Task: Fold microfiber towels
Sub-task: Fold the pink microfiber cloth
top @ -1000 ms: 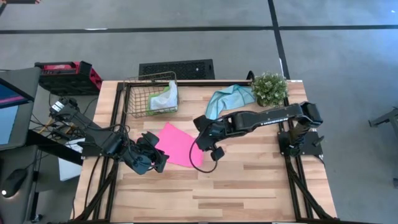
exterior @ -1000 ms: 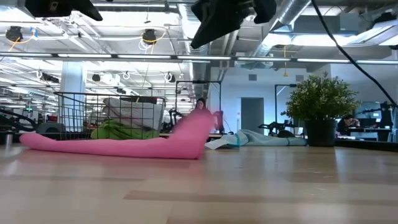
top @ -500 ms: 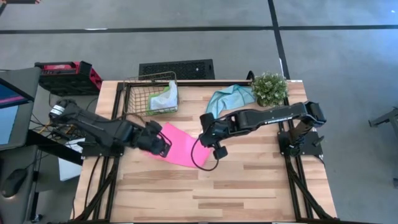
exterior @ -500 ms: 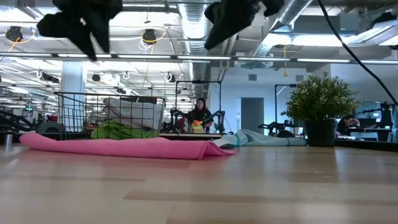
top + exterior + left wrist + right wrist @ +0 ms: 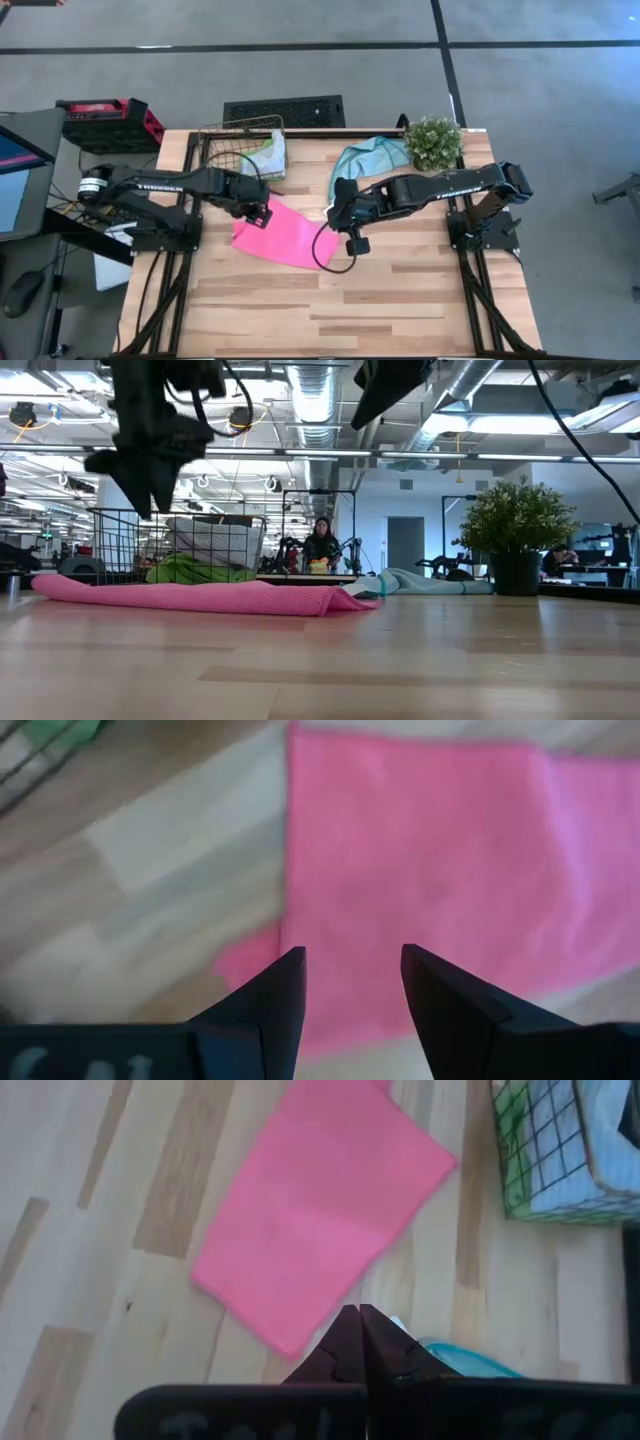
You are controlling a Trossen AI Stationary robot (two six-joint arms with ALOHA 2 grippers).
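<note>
The hot pink towel (image 5: pixel 283 232) is laid flat on the table (image 5: pixel 400 300), folded into a rectangle, between the two arms. The left gripper (image 5: pixel 260 212) is held above the towel's corner nearest the wire basket (image 5: pixel 225 150), fingers (image 5: pixel 275 995) parted with nothing between them; pink cloth is seen directly beyond them in the left wrist view. The right gripper (image 5: pixel 338 212) is positioned just off the towel's opposite edge, fingers (image 5: pixel 345 1342) pressed together and empty. In the low view both grippers are seen raised clear of the table, with the pink towel lying as a low flat strip. A bright green towel (image 5: pixel 262 160) and a pale grey one (image 5: pixel 615 1135) are contained in the basket at the table's far left. The teal-blue towel (image 5: pixel 365 158) is left crumpled at the far edge, just beside the potted plant (image 5: pixel 432 142). A person (image 5: pixel 322 545) is visible in the room behind the table.
</note>
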